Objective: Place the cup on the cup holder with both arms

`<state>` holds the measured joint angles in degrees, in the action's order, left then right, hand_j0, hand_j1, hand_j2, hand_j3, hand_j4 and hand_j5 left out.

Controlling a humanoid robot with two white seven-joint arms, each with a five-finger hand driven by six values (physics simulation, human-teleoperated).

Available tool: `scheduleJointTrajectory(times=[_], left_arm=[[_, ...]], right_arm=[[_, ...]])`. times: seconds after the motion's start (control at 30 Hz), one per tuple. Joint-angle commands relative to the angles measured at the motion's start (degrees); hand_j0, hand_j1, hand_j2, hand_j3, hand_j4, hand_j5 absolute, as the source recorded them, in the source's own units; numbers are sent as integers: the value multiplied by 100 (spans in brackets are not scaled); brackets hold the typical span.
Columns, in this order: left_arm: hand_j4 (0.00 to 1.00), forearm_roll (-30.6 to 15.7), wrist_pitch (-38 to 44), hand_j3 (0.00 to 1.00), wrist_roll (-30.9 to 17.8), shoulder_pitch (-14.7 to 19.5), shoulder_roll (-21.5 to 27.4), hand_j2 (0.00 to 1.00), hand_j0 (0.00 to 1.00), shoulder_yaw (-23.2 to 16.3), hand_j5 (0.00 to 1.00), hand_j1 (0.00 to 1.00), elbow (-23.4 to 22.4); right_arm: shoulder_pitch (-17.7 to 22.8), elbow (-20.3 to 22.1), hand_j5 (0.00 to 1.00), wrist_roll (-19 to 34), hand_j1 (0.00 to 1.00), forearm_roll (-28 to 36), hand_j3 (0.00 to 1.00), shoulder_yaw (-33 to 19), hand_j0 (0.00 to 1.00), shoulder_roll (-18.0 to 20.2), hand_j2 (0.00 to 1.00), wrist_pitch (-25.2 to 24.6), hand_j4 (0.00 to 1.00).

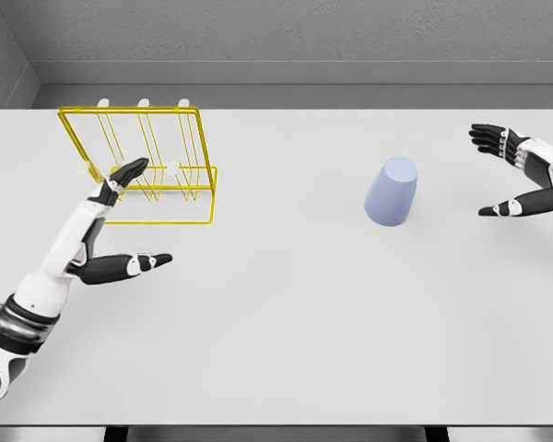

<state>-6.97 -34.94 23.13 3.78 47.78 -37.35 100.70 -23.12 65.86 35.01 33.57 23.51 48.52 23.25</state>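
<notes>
Cup sits alone on the counter, both our hands spread and holding nothing.

From the head view, we see the pale blue cup point(391, 191) standing upside down on the white counter point(286, 331), right of centre. The yellow wire cup holder point(140, 166) stands at the far left, well apart from the cup. Our left hand point(111, 230) hangs just in front of the holder, its fingers point(129, 171) spread wide, thumb stretched out, gripping nothing. Our right hand point(525, 175) is at the right edge, apart from the cup, fingers likewise spread and empty.
</notes>
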Motion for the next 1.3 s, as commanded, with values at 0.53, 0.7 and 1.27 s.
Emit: scheduleJointTrajectory(times=[0.53, 0.7, 1.27], left_arm=[[100, -524, -6, 100, -10, -18, -120, 100, 100, -1011, 100, 100, -77], [100, -911, -6, 100, -10, 26, -111, 100, 100, -1240, 100, 100, -77], [100, -885, -6, 100, 16, 1274, 266, 100, 100, -3086, 100, 100, -420]], right_arm=[[35, -328, 100, -1, 100, 88, 100, -690, 100, -764, 100, -620, 100], [149, -337, 100, -1, 100, 79, 100, -734, 100, -993, 100, -901, 100], [844, -91, 100, -1, 100, -281, 100, -1402, 100, -1731, 100, -339, 100]])
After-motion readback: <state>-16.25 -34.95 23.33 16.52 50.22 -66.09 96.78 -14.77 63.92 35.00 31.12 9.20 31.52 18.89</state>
